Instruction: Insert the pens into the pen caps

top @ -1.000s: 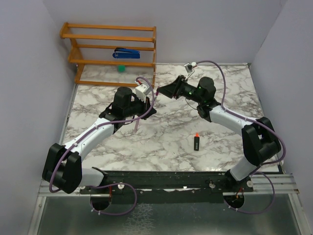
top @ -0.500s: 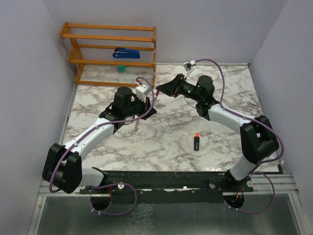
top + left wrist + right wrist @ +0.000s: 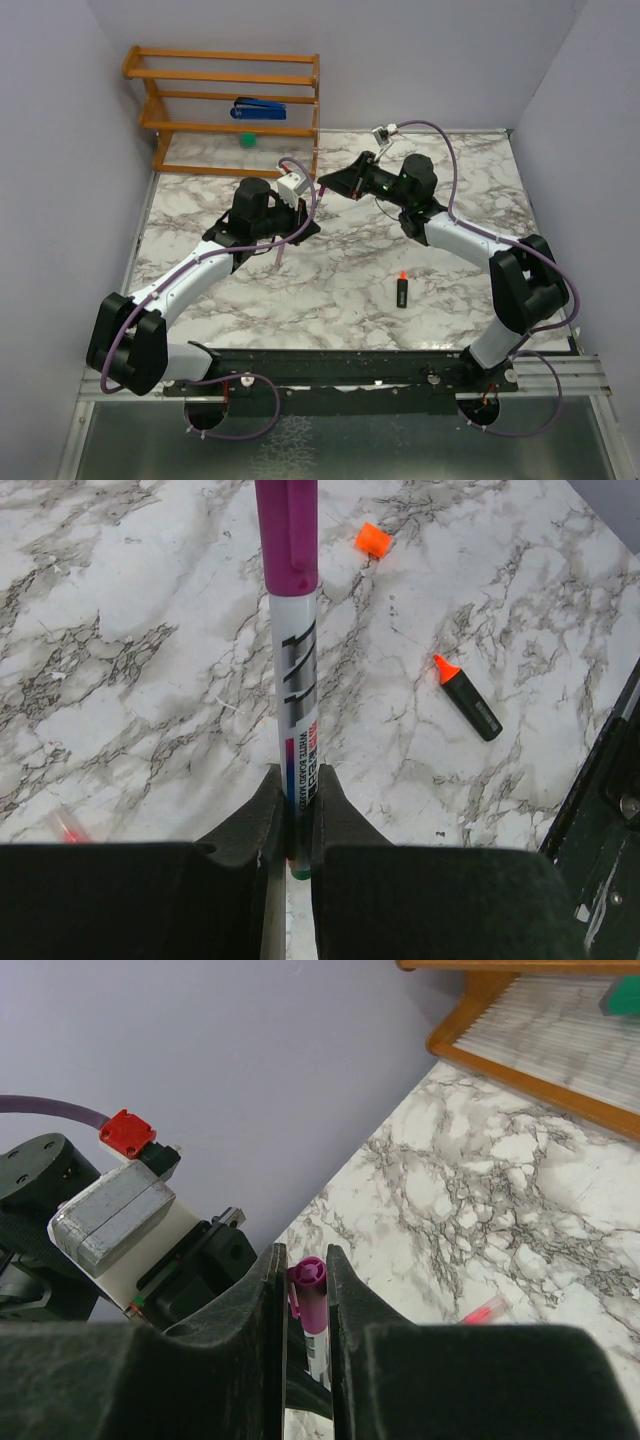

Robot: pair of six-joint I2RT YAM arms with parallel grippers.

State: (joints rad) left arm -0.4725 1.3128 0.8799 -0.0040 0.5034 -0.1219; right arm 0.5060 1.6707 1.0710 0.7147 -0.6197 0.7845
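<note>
Now left tool (image 3: 297, 785) grips pen (image 3: 298, 700), magenta cap (image 3: 287, 530) on

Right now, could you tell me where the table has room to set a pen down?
Bare marble runs along the front between the left arm and the black marker, and in the back right corner behind the right arm. The middle is crowded: the left end effector grips the pen, and the right end effector pinches its magenta cap.
</note>
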